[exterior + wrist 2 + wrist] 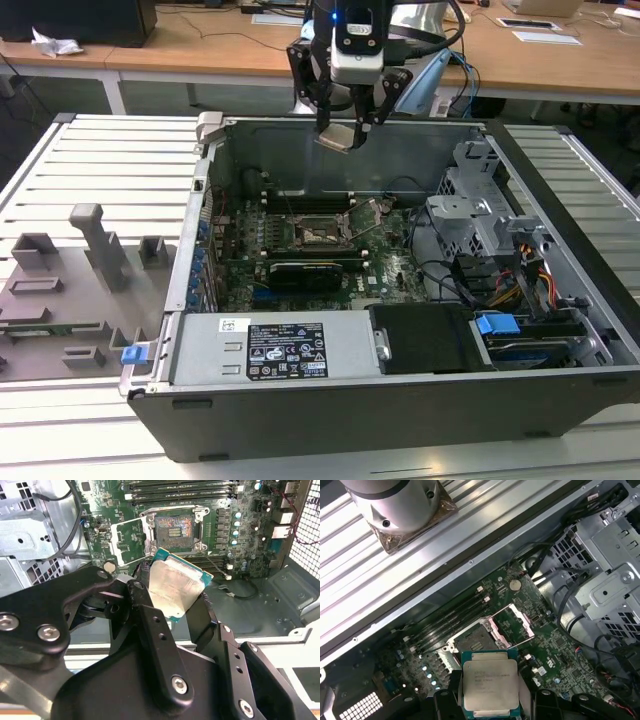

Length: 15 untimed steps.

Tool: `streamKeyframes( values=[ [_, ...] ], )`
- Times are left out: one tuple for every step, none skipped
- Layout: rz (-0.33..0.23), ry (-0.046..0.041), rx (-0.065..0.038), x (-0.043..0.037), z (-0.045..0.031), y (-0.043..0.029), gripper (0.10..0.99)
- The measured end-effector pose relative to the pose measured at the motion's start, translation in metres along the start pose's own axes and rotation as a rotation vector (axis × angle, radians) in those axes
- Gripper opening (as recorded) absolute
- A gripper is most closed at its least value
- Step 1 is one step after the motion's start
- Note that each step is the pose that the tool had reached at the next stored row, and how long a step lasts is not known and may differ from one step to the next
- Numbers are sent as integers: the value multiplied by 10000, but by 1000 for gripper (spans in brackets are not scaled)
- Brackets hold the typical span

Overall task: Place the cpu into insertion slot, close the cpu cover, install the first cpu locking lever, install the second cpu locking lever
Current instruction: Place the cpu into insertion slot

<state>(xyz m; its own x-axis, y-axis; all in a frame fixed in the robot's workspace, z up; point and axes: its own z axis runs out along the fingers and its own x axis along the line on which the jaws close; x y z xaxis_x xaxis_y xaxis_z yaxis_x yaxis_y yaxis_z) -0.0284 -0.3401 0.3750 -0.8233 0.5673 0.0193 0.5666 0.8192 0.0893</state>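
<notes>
While pincer (pixel 342 128) grips one cpu (pixel 490 682) | one insertion slot (pixel 173 527) lies uncovered

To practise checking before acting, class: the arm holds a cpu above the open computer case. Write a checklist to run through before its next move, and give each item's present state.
1. Grip: the gripper is shut on the cpu: ok.
2. The insertion slot is empty, its dark centre bare: ok.
3. The cpu cover is swung open beside the slot: ok.
4. Cpu edges parallel with the slot's: not ok; they run at an angle in both wrist views.
5. Cpu level: not ok; it hangs tilted in the exterior view.
6. Which way round the cpu must go: cannot tell.
</notes>
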Motion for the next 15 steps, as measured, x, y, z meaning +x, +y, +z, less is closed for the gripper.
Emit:
streamKeyframes(
  values=[
    [4, -1, 2, 0, 4, -1, 537],
    [6, 0, 0, 0, 15, -2, 537],
    [5, -1, 1, 0, 21, -3, 537],
    [6, -1, 0, 0, 27, -3, 537],
    [8, -1, 3, -1, 28, -4, 537],
    [18, -2, 2, -1, 28, -4, 537],
    [29, -3, 0, -1, 29, -3, 537],
    [51, -4, 0, -1, 30, -3, 537],
    [87, -8, 0, -1, 30, -4, 537],
    [154, -14, -2, -1, 30, -4, 537],
    [207, -19, -4, -1, 30, -4, 537],
    [291, -26, -6, -1, 30, -4, 537],
    [366, -33, -6, -1, 30, -4, 537],
    [453, -40, -9, -1, 30, -4, 537],
    [571, -51, -10, -1, 30, -4, 537]
  ],
)
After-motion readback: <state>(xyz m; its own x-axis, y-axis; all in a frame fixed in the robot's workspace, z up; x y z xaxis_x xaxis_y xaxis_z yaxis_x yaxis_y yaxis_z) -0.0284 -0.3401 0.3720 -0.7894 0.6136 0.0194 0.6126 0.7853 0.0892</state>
